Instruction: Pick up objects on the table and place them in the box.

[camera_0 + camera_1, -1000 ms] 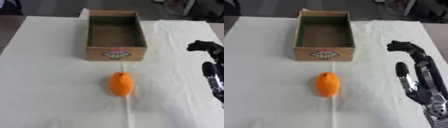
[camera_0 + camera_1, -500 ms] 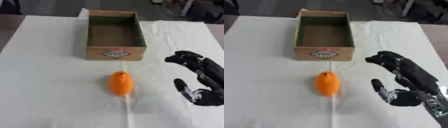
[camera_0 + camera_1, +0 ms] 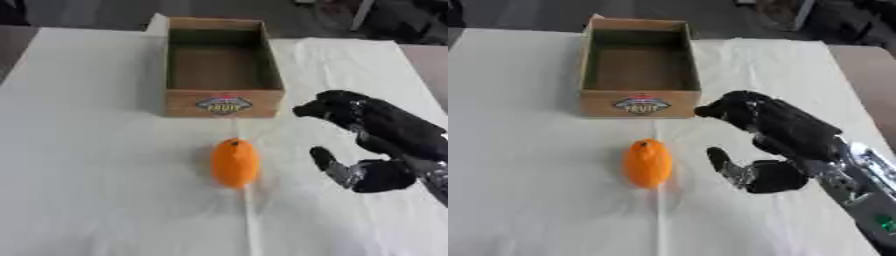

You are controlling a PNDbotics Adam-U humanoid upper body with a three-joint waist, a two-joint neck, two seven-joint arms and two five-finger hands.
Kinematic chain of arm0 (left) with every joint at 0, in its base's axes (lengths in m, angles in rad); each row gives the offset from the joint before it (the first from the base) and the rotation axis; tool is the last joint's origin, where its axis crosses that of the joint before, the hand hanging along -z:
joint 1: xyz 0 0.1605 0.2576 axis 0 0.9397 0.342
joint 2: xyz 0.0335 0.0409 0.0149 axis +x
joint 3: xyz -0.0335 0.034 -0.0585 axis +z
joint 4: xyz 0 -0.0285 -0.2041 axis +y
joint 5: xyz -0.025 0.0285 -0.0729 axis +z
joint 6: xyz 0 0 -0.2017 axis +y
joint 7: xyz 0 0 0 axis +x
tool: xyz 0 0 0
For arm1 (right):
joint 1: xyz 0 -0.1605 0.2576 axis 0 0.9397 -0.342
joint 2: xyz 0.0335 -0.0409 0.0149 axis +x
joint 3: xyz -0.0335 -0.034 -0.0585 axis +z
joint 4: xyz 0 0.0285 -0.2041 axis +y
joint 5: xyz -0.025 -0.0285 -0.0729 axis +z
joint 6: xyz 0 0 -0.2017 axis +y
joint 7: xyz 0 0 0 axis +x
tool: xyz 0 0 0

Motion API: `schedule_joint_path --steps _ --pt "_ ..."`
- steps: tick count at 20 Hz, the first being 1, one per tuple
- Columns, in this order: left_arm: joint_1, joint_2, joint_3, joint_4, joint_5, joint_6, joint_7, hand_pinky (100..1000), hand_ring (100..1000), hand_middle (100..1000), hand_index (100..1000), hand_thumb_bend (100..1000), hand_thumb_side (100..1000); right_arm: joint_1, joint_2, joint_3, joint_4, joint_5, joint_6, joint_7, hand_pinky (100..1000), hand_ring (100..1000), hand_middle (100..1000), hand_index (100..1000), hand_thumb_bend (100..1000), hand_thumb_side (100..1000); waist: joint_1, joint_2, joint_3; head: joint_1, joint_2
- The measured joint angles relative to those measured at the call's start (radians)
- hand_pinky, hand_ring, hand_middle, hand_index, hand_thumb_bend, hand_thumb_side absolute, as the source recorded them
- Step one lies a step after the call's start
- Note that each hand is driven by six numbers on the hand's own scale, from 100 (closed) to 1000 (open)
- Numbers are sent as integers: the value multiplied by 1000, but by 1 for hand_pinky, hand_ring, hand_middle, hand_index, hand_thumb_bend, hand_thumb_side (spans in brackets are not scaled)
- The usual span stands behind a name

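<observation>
- The table (image 3: 79, 150) has a white cloth over it and takes up pretty much the whole frame. Only one loose item on it as far as I can see.
- The box (image 3: 224, 102) is cardboard, sits at the far middle with a fruit label on its near wall, and looks empty inside. So nothing's been dropped in yet and basically the whole job is still to do.
- The right hand (image 3: 776, 132) is reaching in from the right, hanging just right of the fruit, not touching it. Fingers spread wide with the thumb sticking out toward the fruit, holding nothing. Looks set up for a grab.
- The orange fruit (image 3: 234, 162) lies near the middle, a bit nearer than the box and apart from it. Could be an orange or a mango, too soft to say.
- View difference: the right eye shows a silver forearm (image 3: 859, 175) behind the hand running to the near right corner; the left eye mostly cuts that off. No left hand in either.
</observation>
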Motion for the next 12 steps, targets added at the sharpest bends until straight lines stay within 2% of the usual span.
schedule_joint_path --steps 6,12 --pt "0 9 6 0 -5 0 12 440 552 594 674 111 779 -40 45 29 0 -13 56 128 915 797 799 1000 100 984 -9 -7 -6 1 6" --pt "0 13 11 0 -15 6 28 442 552 594 675 113 778 -70 107 48 0 -18 124 236 916 803 817 1000 223 877 -18 -18 -13 2 9"
